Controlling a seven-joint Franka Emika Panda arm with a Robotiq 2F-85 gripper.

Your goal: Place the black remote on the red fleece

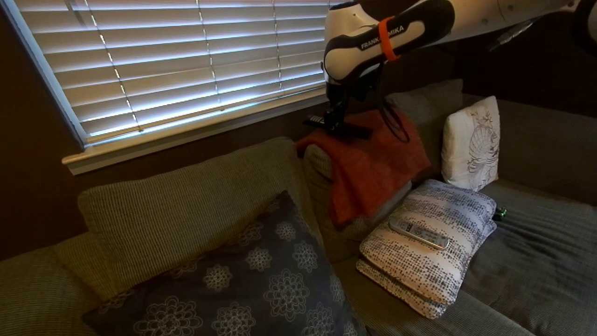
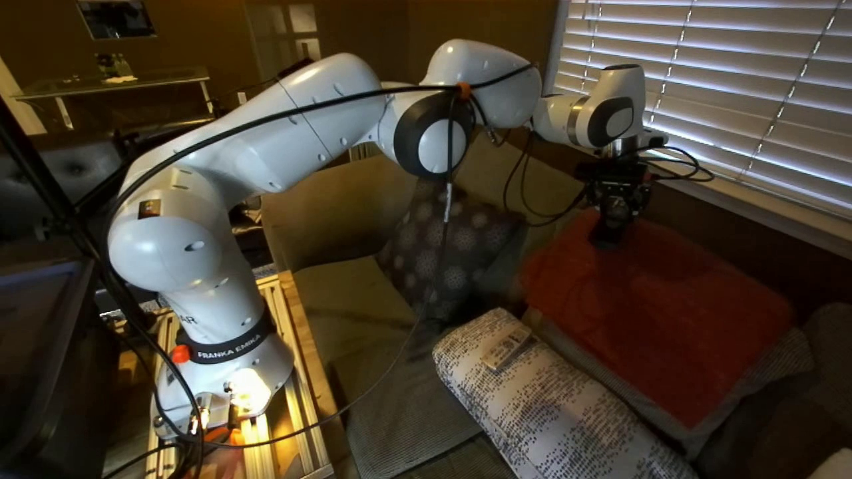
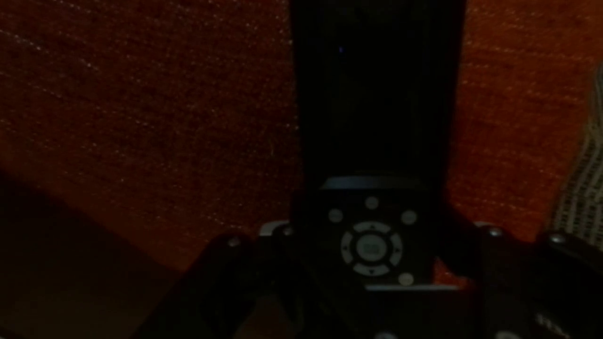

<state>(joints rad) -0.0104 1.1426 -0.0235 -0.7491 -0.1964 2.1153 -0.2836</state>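
Note:
The black remote (image 1: 358, 131) is a slim dark bar held flat at the top of the sofa back. In the wrist view the black remote (image 3: 377, 117) runs up from between the fingers, with its round button pad showing. My gripper (image 1: 334, 123) points down, and its fingers (image 3: 370, 230) are shut on both sides of the remote. The red fleece (image 1: 373, 172) is draped over the sofa back below it and also shows in an exterior view (image 2: 672, 313). The remote is over the fleece; I cannot tell whether they touch. In an exterior view my gripper (image 2: 612, 226) mostly hides the remote.
A light grey remote (image 1: 419, 233) lies on stacked patterned cushions (image 1: 433, 275) on the seat. A dark floral cushion (image 1: 261, 280) and a white printed cushion (image 1: 471, 144) lean on the sofa. The window sill (image 1: 196, 126) and blinds are close behind the gripper.

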